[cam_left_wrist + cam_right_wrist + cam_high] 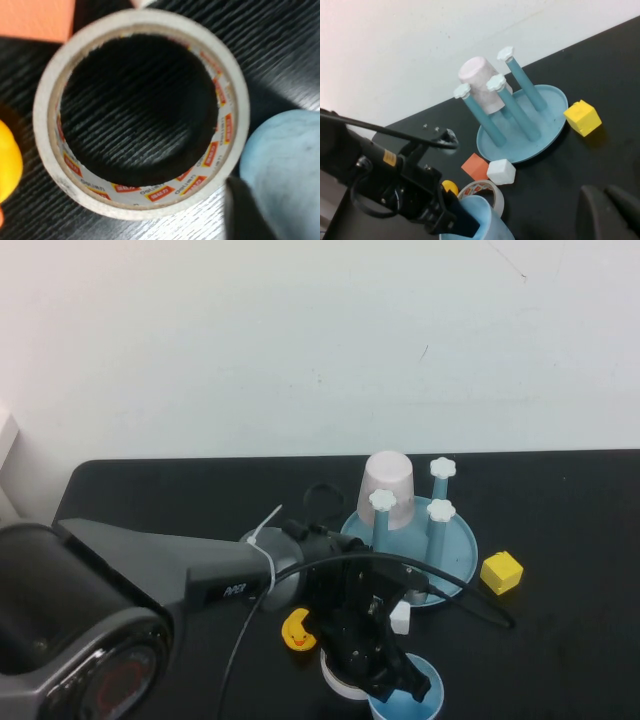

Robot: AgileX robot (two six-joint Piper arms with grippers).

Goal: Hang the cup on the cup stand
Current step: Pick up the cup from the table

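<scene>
Left claw [408,677] at cup [412,706] rim.

Light blue cup [408,707] upright at the near edge; teal cup stand [455,545] behind it, pegs upright.

A black table [560,500] carries the cup stand [455,540], tape roll [140,117], and yellow block [501,572].
</scene>
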